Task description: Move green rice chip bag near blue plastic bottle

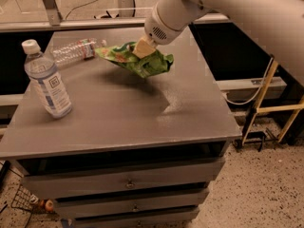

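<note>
1. I see the gripper (142, 47) well to the right of the blue plastic bottle (47, 82) and farther back on the grey table (142, 122). Its pale fingers are clamped on the top of the green rice chip bag (145, 64).
2. The bag hangs crumpled under the gripper, seemingly lifted, with a shadow below it, well apart from the blue plastic bottle.
3. That bottle stands on its base near the table's left edge, white cap up.
4. Behind it, a smaller clear bottle (73, 50) lies on its side, near the bag's left tip.
</note>
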Motion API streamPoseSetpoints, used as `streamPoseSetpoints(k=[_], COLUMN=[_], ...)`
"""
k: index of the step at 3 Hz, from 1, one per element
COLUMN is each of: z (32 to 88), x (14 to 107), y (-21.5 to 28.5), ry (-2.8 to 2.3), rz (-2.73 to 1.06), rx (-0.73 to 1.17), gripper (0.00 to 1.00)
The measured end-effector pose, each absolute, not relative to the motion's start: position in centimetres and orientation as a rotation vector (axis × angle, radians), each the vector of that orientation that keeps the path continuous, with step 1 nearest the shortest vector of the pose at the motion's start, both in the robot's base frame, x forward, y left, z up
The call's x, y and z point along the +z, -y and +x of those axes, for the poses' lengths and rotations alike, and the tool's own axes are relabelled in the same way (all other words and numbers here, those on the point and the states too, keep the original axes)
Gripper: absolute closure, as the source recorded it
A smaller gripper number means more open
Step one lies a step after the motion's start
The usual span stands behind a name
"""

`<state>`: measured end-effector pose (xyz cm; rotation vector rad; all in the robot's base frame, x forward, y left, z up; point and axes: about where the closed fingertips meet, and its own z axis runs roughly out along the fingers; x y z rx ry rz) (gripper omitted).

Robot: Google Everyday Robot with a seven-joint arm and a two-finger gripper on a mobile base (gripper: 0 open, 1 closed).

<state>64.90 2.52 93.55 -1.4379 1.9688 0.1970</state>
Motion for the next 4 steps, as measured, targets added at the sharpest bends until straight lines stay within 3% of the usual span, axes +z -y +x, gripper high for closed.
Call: streamPoseSetpoints(k=[1,4], z=[61.1,58.9], x=[94.9,94.0], y=[-3.4,-6.9], ry=[-1.898,-1.855], rz=[-1.489,-1.596], rx=[0.292,0.26], gripper=[1.0,1.0])
